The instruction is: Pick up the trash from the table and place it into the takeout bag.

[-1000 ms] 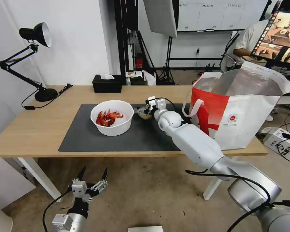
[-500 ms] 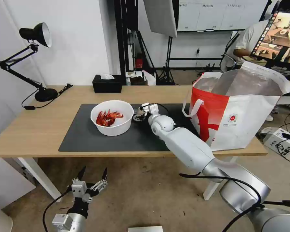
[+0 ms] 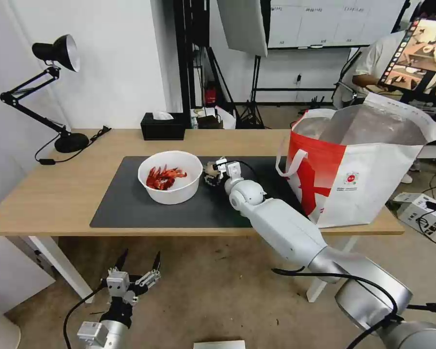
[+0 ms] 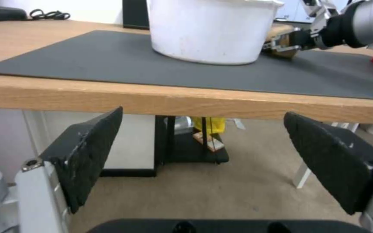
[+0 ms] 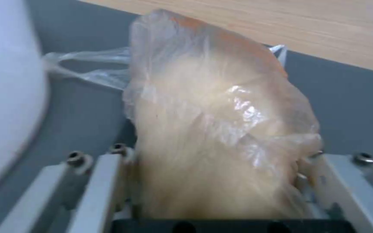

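Note:
The beige bagged lump [image 3: 209, 168] lies on the dark mat [image 3: 145, 213] of the table [image 3: 58, 194], just right of the white bowl of red crayfish shells [image 3: 170, 177]. My right gripper [image 3: 212, 174] reaches over the mat and is closing on the lump [image 5: 212, 113], one finger against each of its sides. The bowl's wall [image 5: 5, 97] is close beside the fingers. From the left wrist view the lump [image 4: 278, 30] rests on the mat to the right of the bowl [image 4: 212, 29]. The takeout bag [image 3: 358, 165] stands open at the table's right end. My left gripper [image 3: 136, 264] hangs open below the table's front edge.
A black desk lamp [image 3: 58, 51] stands at the table's back left, with its cable trailing on the wood. A black tissue box [image 3: 162, 127] sits at the back edge behind the bowl. The bag's white loop handle [image 3: 288, 162] hangs toward the mat.
My right gripper pushed left toward the bowl, then settled around the lump, which now lies closer to the bowl. The left arm stayed put. The head camera shifted slightly.

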`<state>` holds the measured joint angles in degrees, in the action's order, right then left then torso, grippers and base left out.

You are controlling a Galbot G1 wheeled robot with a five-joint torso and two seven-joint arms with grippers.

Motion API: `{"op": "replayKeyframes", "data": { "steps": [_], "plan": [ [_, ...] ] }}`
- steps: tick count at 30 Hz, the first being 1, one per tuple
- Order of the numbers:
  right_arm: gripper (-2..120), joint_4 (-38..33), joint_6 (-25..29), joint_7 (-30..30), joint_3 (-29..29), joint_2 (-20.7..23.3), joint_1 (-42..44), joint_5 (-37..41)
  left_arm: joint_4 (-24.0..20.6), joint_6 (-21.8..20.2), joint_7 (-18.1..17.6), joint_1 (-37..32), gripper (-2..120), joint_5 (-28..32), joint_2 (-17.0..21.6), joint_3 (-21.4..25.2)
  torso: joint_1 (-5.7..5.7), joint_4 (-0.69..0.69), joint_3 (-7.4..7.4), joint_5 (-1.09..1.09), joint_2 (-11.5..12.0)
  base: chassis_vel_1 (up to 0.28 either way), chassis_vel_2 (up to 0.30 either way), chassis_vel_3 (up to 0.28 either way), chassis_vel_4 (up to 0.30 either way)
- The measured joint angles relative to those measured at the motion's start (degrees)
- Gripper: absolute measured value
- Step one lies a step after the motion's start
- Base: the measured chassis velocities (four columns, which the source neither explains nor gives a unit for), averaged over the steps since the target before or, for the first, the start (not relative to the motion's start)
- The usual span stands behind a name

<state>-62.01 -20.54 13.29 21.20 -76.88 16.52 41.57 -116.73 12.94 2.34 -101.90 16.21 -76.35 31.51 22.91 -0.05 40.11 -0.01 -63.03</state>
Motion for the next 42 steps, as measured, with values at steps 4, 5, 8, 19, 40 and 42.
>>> {"op": "replayKeyframes", "data": {
  "steps": [4,5,8,19,40,42],
  "plan": [
    [32,-2.95,0.60,0.85,-0.03,1.92,0.43,-0.36,0.07,0.03,-0.02,-0.06,100,-0.54,-0.48,-0.20,0.01,0.02,0.01,0.01,0.01,0.000,0.000,0.000,0.000],
    [26,-3.98,0.69,1.16,-0.04,2.67,0.59,-0.87,0.21,0.11,-0.02,-0.09,100,-0.77,-0.65,-0.30,0.01,0.05,0.00,0.00,0.00,0.000,0.000,0.000,0.000],
    [18,-6.08,1.10,1.55,0.04,4.39,1.01,-1.49,0.26,0.20,-0.04,-0.16,100,-1.14,-1.04,-0.57,0.01,0.05,0.01,0.00,0.00,0.000,0.000,0.000,0.000],
    [9,-20.53,5.94,1.99,-3.36,12.42,5.31,-1.30,-1.12,0.14,-0.07,-0.85,100,-1.89,-1.51,-0.97,0.01,0.05,0.00,0.02,0.01,0.000,0.000,0.000,0.000],
    [8,-50.69,6.46,17.83,-26.39,34.09,18.28,-8.04,-2.71,0.40,-0.14,-1.57,100,-3.13,-1.25,-2.38,0.01,0.05,-0.01,0.02,0.00,0.000,0.000,0.000,0.000],
    [8,-50.92,5.76,18.05,-27.13,34.55,18.72,-8.04,-2.72,0.40,-0.14,-1.51,100,-3.17,-1.21,-2.50,0.01,0.05,-0.01,0.02,0.00,0.000,0.000,0.000,0.000]
  ]
}}
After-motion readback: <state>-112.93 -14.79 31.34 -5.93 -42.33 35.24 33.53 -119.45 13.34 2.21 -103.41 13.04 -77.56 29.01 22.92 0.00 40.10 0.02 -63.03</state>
